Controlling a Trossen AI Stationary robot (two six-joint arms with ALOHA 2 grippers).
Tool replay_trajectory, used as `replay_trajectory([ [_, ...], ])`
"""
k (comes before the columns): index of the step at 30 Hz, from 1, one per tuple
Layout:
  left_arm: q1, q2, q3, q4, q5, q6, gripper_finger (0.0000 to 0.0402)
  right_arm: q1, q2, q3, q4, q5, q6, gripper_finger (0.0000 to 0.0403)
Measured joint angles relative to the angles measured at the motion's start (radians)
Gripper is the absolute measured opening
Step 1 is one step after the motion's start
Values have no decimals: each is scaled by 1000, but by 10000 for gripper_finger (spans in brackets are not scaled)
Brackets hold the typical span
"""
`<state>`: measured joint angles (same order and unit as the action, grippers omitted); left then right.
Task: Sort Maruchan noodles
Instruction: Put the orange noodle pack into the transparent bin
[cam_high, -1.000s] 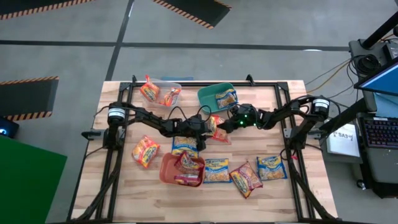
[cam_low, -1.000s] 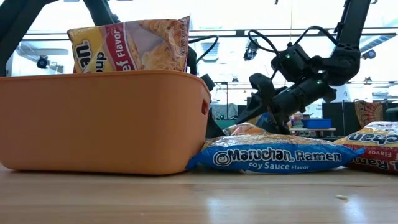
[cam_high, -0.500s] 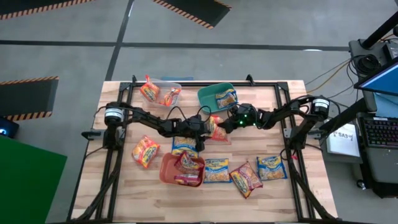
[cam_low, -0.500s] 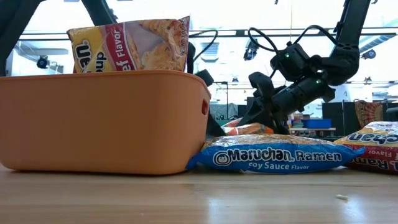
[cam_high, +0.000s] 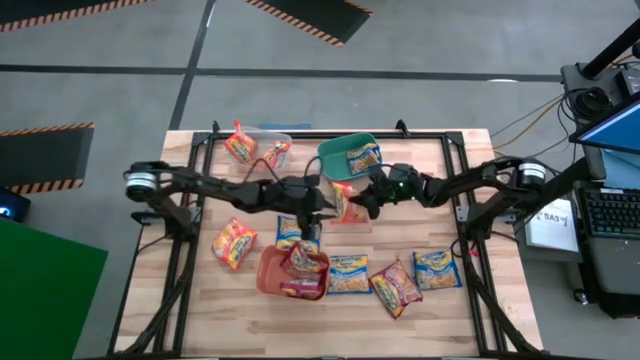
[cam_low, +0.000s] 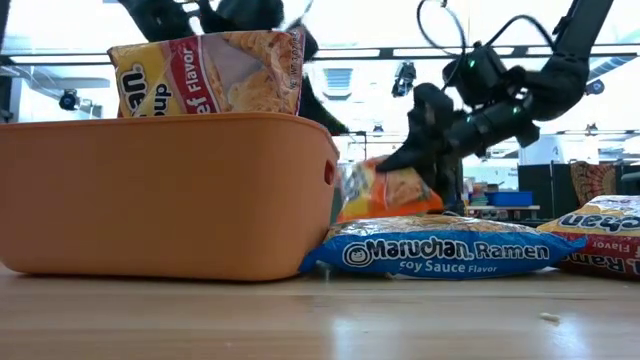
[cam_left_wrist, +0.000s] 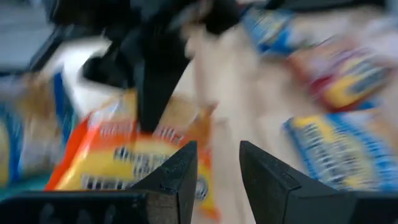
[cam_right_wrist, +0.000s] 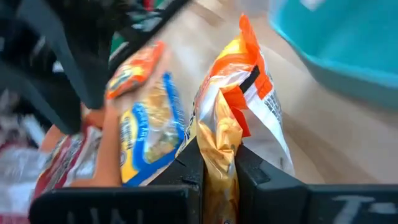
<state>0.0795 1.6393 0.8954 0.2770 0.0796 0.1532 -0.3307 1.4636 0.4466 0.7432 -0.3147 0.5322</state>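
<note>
The right gripper's (cam_right_wrist: 217, 165) fingers are pinched tight on the crimped edge of an orange packet (cam_right_wrist: 239, 112) of Maruchan noodles, which stands on edge and lifted clear of the tabletop (cam_high: 440, 200) near the middle, just in front of the teal tub (cam_high: 345, 152). So the step in hand looks like carrying one picked packet to its tub; the next move calls for choosing the tub that matches orange, most likely the clear tub (cam_high: 262, 145) where similar packets sit, and swinging across without fouling the other arm. The left gripper (cam_left_wrist: 217, 165) has its fingers narrowly parted and holding nothing, poised right beside the same packet. From the high view the right arm reaches in low from its base at the right edge, elbow extended, while the left arm stretches from the left edge to meet it mid-table, in front of the teal tub. Other packets lie flat along the front.
</note>
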Motion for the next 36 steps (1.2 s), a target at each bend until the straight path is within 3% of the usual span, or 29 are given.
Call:
replay_trajectory([
  [5,0,-151,-22,14,137,35,102,68,-82,-1,-4,46,-199,30],
  [11,5,-278,-38,20,143,-31,105,148,-137,28,-5,152,-431,29],
  [15,8,-309,-39,26,138,-70,125,167,-140,59,-10,159,-499,29],
  [19,8,-307,-40,28,71,-98,166,181,-129,92,-48,160,-545,29],
  [26,11,-257,-42,-8,-146,-115,265,189,-119,112,-62,160,-573,29],
  [31,15,-188,-42,-5,-119,-111,307,189,-119,114,-63,160,-578,29],
  [36,19,-107,-42,76,-120,-114,307,189,-119,114,-64,160,-578,29],
])
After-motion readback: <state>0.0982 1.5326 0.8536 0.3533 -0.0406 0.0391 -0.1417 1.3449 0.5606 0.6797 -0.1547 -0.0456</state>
